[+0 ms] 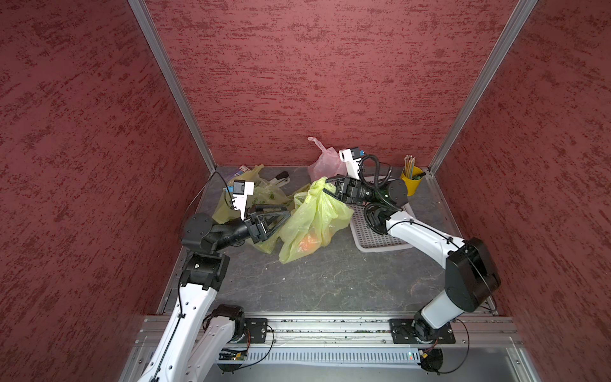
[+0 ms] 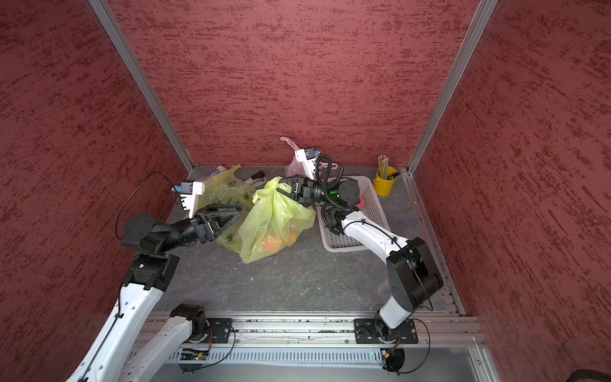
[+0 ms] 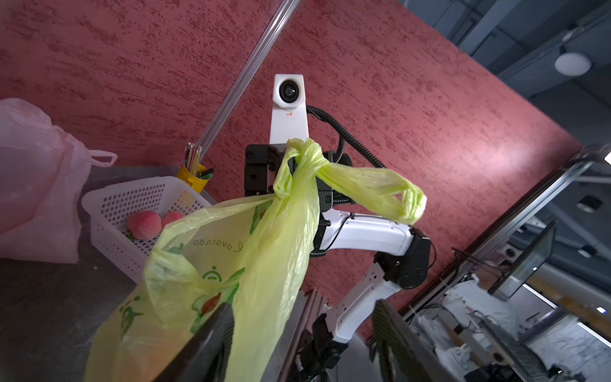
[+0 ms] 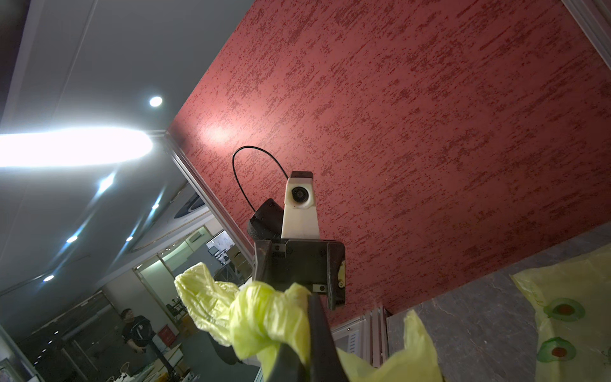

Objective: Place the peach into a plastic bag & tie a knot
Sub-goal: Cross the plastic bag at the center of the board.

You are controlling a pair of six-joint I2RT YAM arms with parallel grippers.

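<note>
**Right arm:** reaches leftward over the table [image 1: 330, 281] with a level wrist. The right gripper [image 1: 326, 186] is clamped on the knot [image 3: 297, 158] topping the yellow-green bag [image 1: 310, 218].

**Left arm:** bent at the elbow. The left gripper [image 1: 287, 212] sits level at the bag's side, jaws apart, gripping nothing.

**Peach:** the peach [image 1: 309, 243] lies inside the bag, at its bottom, hanging above the table.

**Print:** the bag reads "avocado", reversed in the left wrist view.
</note>
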